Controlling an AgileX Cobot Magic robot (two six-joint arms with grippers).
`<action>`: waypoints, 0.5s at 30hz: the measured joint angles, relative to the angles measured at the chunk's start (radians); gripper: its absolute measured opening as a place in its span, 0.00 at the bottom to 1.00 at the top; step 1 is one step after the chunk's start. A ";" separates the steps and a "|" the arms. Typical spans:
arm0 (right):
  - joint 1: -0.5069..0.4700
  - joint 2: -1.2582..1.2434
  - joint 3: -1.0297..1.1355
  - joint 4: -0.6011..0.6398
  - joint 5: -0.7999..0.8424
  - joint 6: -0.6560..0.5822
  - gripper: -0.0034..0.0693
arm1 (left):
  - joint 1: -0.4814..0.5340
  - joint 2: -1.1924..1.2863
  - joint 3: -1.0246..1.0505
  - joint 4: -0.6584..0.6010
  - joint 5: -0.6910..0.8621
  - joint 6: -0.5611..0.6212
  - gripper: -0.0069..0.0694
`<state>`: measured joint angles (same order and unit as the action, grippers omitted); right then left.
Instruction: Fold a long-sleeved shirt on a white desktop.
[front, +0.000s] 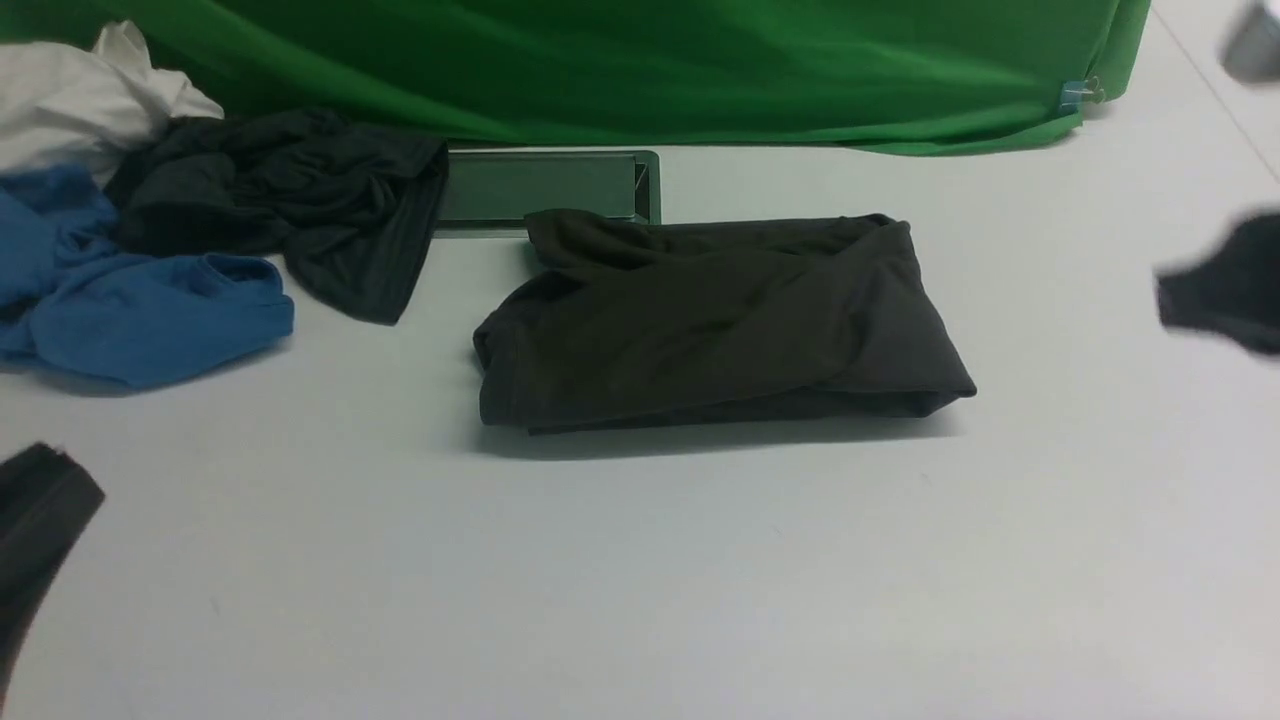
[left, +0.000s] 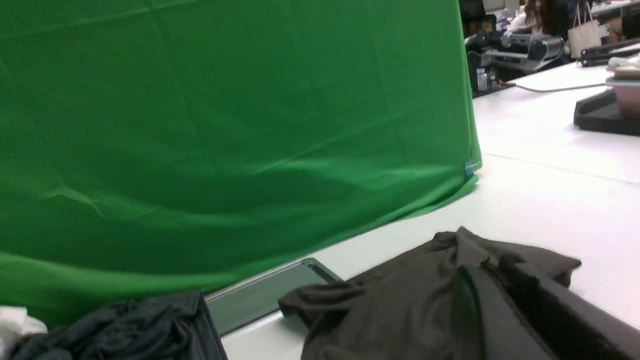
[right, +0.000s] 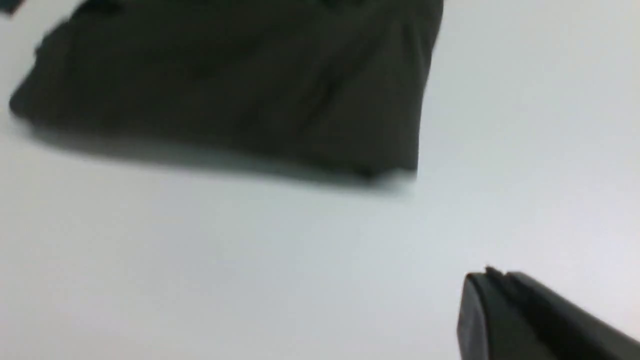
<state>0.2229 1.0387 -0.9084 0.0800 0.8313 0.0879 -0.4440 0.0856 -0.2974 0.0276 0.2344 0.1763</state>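
Note:
The long-sleeved shirt (front: 720, 320) lies folded into a compact dark olive rectangle at the middle of the white desktop (front: 640, 580). My left gripper (front: 55, 480) is at the near left edge, well apart from the shirt. In the left wrist view it (left: 492, 270) is shut and empty, with the shirt (left: 395, 310) lying beyond it. My right gripper (front: 1175, 290) hangs blurred at the right edge, clear of the shirt. The right wrist view shows it (right: 492, 275) shut on nothing above the bare desktop (right: 200, 260), the shirt (right: 240, 75) off to one side.
A blackish garment (front: 290, 200), a blue garment (front: 140, 300) and a white one (front: 80, 100) are heaped at the back left. A flat grey panel (front: 540, 188) lies behind the shirt, under the green backdrop (front: 640, 70).

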 joint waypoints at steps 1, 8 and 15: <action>0.000 -0.049 0.036 0.000 -0.001 0.001 0.10 | 0.000 0.000 0.011 0.000 0.000 0.000 0.11; 0.000 -0.309 0.252 0.000 -0.119 0.004 0.11 | 0.000 0.000 0.062 0.000 0.000 0.001 0.11; 0.000 -0.477 0.306 0.000 -0.136 0.022 0.16 | 0.000 0.000 0.094 0.000 0.001 0.000 0.11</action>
<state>0.2229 0.5615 -0.6026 0.0800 0.6956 0.1095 -0.4440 0.0857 -0.2029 0.0276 0.2358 0.1763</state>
